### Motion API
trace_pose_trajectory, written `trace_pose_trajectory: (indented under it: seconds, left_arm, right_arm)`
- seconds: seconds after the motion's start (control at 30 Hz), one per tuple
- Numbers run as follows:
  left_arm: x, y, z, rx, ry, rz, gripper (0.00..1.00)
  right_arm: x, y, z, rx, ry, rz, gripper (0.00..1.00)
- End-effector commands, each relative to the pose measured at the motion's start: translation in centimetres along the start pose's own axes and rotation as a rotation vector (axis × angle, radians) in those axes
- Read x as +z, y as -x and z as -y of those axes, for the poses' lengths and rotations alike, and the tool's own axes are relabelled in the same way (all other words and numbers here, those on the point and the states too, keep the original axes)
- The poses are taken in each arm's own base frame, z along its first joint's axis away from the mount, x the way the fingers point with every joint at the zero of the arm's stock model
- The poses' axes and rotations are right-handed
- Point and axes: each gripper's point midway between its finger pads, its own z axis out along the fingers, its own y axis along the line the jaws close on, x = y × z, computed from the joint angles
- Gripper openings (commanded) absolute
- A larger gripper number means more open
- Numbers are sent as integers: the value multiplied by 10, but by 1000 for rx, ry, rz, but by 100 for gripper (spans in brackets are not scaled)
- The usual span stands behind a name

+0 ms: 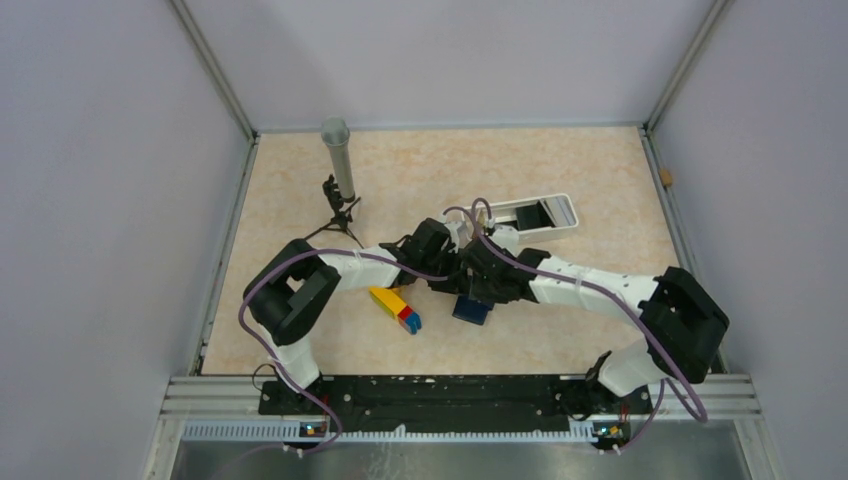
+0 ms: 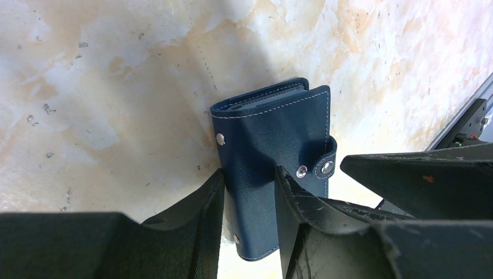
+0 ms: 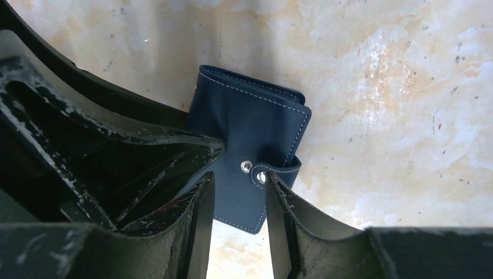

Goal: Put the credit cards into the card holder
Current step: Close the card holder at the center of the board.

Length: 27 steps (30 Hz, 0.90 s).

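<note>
Presently catalogued, every position given from the white tray [image 1: 570,212].

1. Card holder [image 2: 273,128]: navy, pale-stitched, folded over. It sits on the side of the white tray nearer the arm bases, slightly to its left, where both arms meet. Whether it rests on the table [image 1: 600,170] or hangs just clear of it cannot be told.

2. Left gripper [image 2: 250,171]: clamped on the card holder, one finger against the spine edge and the other pressed onto the front cover.

3. Right gripper [image 3: 239,174]: jaws partly apart over the lower cover, one fingertip touching the snap strap [image 3: 279,170]. Whether it is pinching or only touching cannot be told.

4. Credit cards: none identifiable. The grey layers at the card holder's open edge may be slots or a card. A dark object inside the white tray is too small to name.

5. Toy bricks [image 1: 395,308]: yellow, red and blue, on the same near side of the white tray, further left than the card holder and apart from both grippers.

Hazards, as judged:
- The soft cover may buckle or slide from the left clamp if the right gripper tugs the strap sideways.
- The strap looks unfastened, so pressing it could snap the card holder shut and block the slots.
- The fingers of both grippers crowd the same small cover, so any correction risks a collision between them.
- If either hold loosens, the card holder could drop near the toy bricks.
</note>
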Motion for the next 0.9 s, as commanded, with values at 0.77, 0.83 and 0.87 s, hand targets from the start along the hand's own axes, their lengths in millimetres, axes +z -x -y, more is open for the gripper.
trace_pose_trajectory:
  seconds: [0.77, 0.83, 0.87]
  left_arm:
    - [7, -24, -25, 0, 102, -75, 38]
    - [7, -24, -25, -1, 103, -75, 38]
    - [7, -24, -25, -1, 103, -74, 38]
  right_arm:
    - [20, -17, 0, -19, -76, -27, 33]
    - [23, -20, 1, -19, -76, -33, 30]
    - [24, -22, 1, -20, -74, -38, 30]
